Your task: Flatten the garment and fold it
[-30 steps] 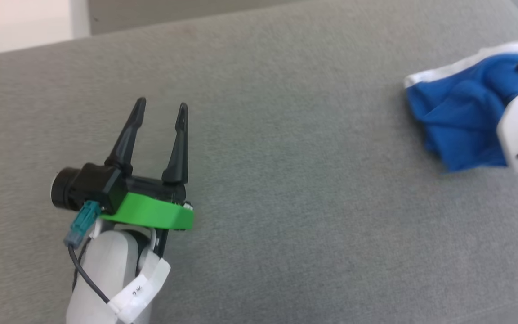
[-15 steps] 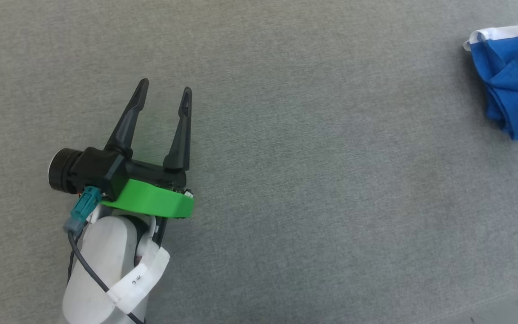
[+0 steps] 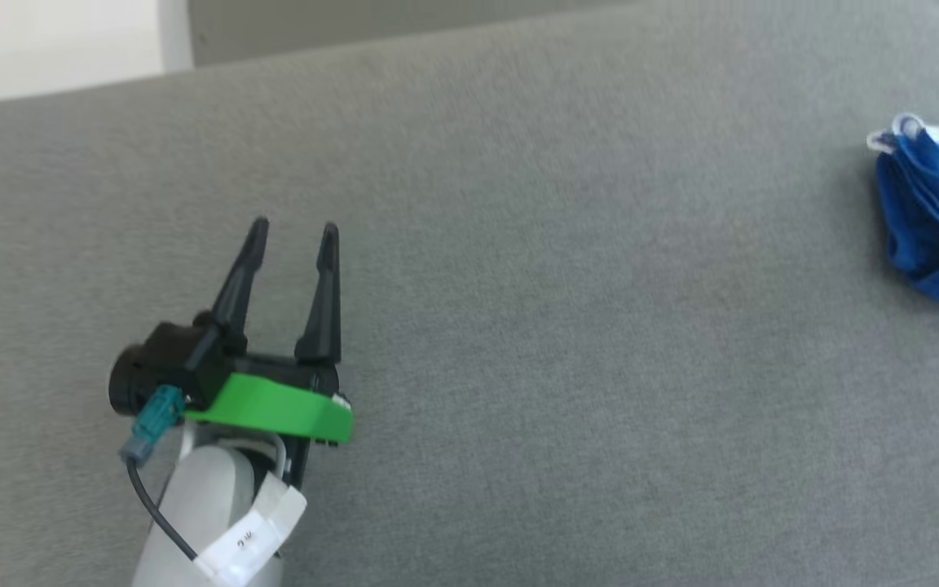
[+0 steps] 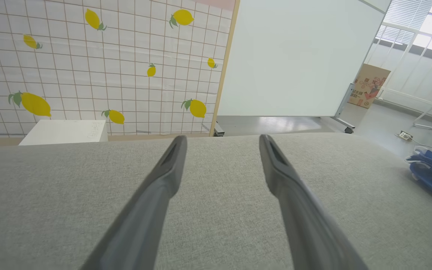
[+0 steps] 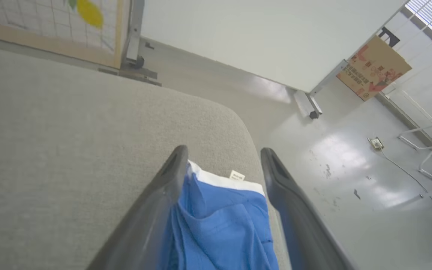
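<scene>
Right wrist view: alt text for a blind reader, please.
Open right gripper, dark fingers straddling crumpled blue shorts with a white band and small label, lying at the rounded corner of a grey cushion. Floor and a cardboard box beyond.

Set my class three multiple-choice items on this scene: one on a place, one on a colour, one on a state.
1. On the grey cushion, the garment lies: A in the middle; B at the far right of the head view; C at the near left.
2. The band along the garment's edge is: A white; B yellow; C red.
3. The left claw is: A shut on the garment; B shut on a label; C open and empty.
Answers: 1 B, the blue cloth sits bunched at that view's right edge; 2 A, the right wrist view shows a white strip; 3 C, its fingers stand apart over bare cushion.
</scene>
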You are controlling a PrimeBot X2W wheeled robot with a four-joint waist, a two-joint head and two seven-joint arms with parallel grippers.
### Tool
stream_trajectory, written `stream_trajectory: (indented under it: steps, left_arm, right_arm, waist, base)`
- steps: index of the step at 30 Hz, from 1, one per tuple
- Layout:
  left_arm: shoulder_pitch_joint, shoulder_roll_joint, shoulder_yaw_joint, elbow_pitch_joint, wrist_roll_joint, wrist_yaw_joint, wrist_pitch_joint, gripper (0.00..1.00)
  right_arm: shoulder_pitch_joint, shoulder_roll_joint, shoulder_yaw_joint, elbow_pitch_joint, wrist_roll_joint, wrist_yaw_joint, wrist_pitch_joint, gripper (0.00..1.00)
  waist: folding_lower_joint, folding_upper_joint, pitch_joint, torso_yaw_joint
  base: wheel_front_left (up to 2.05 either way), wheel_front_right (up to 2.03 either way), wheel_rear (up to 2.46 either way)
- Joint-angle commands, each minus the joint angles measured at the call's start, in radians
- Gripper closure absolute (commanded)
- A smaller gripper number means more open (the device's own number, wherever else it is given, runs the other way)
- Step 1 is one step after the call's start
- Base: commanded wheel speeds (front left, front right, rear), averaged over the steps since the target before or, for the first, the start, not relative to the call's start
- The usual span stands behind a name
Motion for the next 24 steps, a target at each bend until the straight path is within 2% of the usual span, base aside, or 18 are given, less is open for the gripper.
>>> stream_trajectory:
  steps: [1,7,12,17,21,24]
  left_arm:
    - [0.017,-0.005,0.004,0.007,-0.006,-0.004,-0.004,0.00]
    - [0.063,-0.016,0.009,0.034,-0.030,0.000,-0.004,0.00]
    - [0.090,-0.019,0.004,0.053,-0.044,0.012,-0.004,0.00]
    - [0.114,-0.020,-0.004,0.060,-0.058,0.031,-0.004,0.00]
    - [0.134,-0.020,-0.007,0.063,-0.067,0.041,-0.004,0.00]
    - [0.148,-0.020,-0.007,0.066,-0.070,0.046,-0.004,0.00]
  right_arm:
    - [0.034,0.009,0.005,-0.034,0.035,-0.002,-0.029,0.00]
    - [0.202,0.037,0.028,-0.244,0.198,-0.002,-0.157,0.00]
    - [0.377,0.105,-0.009,-0.425,0.264,-0.002,-0.224,0.00]
    - [0.537,0.209,-0.045,-0.533,0.283,-0.002,-0.277,0.00]
    - [0.632,0.292,-0.064,-0.574,0.270,-0.002,-0.300,0.00]
    - [0.683,0.331,-0.068,-0.587,0.247,-0.002,-0.313,0.00]
  waist:
    - [-0.0001,0.0000,-0.102,0.064]
    - [-0.0001,0.0000,-0.180,0.123]
    - [-0.0001,0.0000,-0.221,0.165]
    - [-0.0001,0.0000,-0.247,0.195]
    - [-0.0001,0.0000,-0.262,0.217]
    - [-0.0001,0.0000,-0.271,0.233]
  base:
    - [0.00,0.00,0.00]
    - [0.00,0.00,0.00]
    - [0.00,0.00,0.00]
    - [0.00,0.00,0.00]
    - [0.00,0.00,0.00]
    - [0.00,0.00,0.00]
